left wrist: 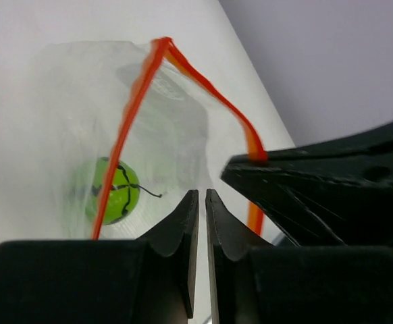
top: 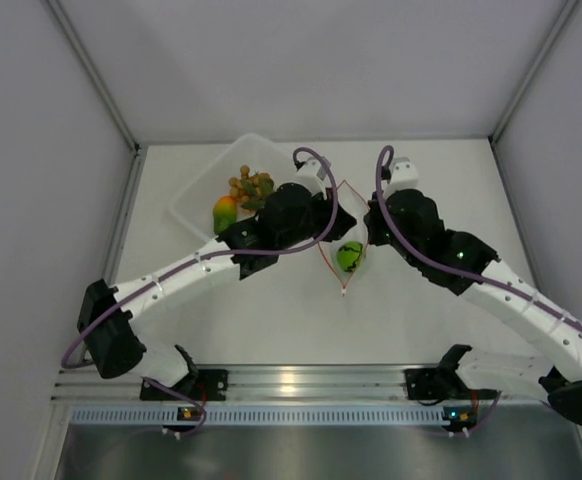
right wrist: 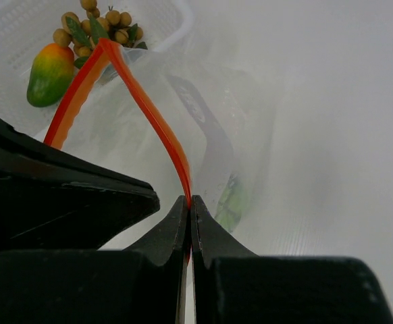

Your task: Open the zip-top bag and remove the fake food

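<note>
Tabletop (top: 271,320): right end effector (right wrist: 188,202) pinches zip-top bag (right wrist: 244,128); left end effector (left wrist: 201,196) (nearly closed) unclear.

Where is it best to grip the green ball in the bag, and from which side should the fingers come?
Probably across the green ball at its widest, entering through the open mouth of the zip-top bag, between its red zip strips; it is round, and film covers every other side.
</note>
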Robot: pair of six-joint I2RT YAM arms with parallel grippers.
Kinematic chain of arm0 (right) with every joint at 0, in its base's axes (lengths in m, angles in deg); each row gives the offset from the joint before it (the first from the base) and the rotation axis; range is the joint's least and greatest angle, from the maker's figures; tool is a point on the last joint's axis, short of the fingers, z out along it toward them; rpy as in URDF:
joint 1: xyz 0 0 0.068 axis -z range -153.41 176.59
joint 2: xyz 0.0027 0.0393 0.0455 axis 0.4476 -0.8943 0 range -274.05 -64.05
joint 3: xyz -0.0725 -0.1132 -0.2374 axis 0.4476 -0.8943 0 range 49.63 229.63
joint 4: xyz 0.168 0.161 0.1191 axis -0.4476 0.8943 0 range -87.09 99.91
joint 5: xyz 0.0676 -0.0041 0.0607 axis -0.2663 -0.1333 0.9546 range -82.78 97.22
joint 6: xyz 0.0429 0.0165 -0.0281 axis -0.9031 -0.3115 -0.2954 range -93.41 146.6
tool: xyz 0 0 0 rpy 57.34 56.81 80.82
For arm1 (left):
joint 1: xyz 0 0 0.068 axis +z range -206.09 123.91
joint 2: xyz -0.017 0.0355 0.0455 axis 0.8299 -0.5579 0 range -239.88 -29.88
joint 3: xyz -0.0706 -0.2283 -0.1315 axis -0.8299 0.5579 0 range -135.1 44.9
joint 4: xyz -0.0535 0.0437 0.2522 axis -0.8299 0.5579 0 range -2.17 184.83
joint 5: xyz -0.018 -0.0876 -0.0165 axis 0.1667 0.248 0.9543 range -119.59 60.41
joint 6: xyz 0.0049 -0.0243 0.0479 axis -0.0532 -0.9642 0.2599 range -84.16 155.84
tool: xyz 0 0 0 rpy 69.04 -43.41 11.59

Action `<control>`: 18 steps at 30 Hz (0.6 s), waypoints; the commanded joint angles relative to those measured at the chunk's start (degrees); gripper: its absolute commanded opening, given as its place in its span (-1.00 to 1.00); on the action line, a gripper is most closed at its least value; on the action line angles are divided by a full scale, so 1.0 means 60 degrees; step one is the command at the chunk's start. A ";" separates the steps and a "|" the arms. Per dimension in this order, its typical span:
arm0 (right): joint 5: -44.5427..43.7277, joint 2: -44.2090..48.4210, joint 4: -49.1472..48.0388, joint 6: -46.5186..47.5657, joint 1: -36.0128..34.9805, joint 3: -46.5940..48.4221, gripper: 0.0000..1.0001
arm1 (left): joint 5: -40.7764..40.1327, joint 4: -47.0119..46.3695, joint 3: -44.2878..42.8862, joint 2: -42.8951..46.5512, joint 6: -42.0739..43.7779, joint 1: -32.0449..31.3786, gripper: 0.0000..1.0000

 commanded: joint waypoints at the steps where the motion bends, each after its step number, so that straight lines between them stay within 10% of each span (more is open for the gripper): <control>1: -0.0210 0.0379 -0.0552 -0.0290 -0.0127 0.0141 -1.00 | -0.1724 -0.0827 -0.0088 -0.0374 0.0409 -0.0387 -0.74; 18: -0.0708 0.0833 -0.1300 -0.0657 0.0195 -0.0313 -1.00 | -0.2274 -0.1999 0.1112 -0.1253 0.1465 -0.1678 -1.00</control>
